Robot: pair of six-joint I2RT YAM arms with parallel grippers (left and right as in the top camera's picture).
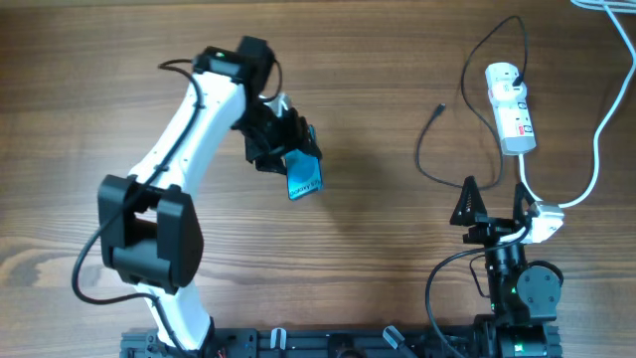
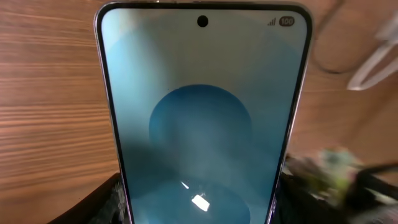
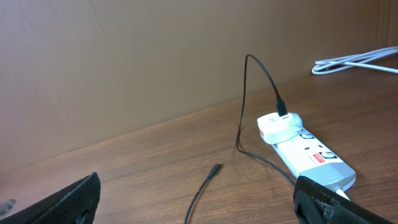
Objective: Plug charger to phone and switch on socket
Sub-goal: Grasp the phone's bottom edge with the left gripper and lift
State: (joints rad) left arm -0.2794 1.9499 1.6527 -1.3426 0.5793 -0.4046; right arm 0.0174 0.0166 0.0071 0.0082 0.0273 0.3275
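Note:
My left gripper [image 1: 288, 149] is shut on the phone [image 1: 303, 177] and holds it above the table's middle left. Its teal screen with a round blob fills the left wrist view [image 2: 202, 118]. The charger, a thin black cable [image 1: 427, 164], lies at the right. Its connector tip [image 1: 439, 108] lies free on the wood and shows in the right wrist view [image 3: 216, 168]. Its other end sits in a white adapter [image 3: 278, 126] plugged into the socket [image 1: 510, 107], a white power strip [image 3: 317, 160]. My right gripper [image 1: 494, 207] is open and empty, near the strip's near end.
A thick white cord [image 1: 596, 149] runs from the strip's near end and loops up to the table's far right corner. It shows in the right wrist view [image 3: 354, 60].

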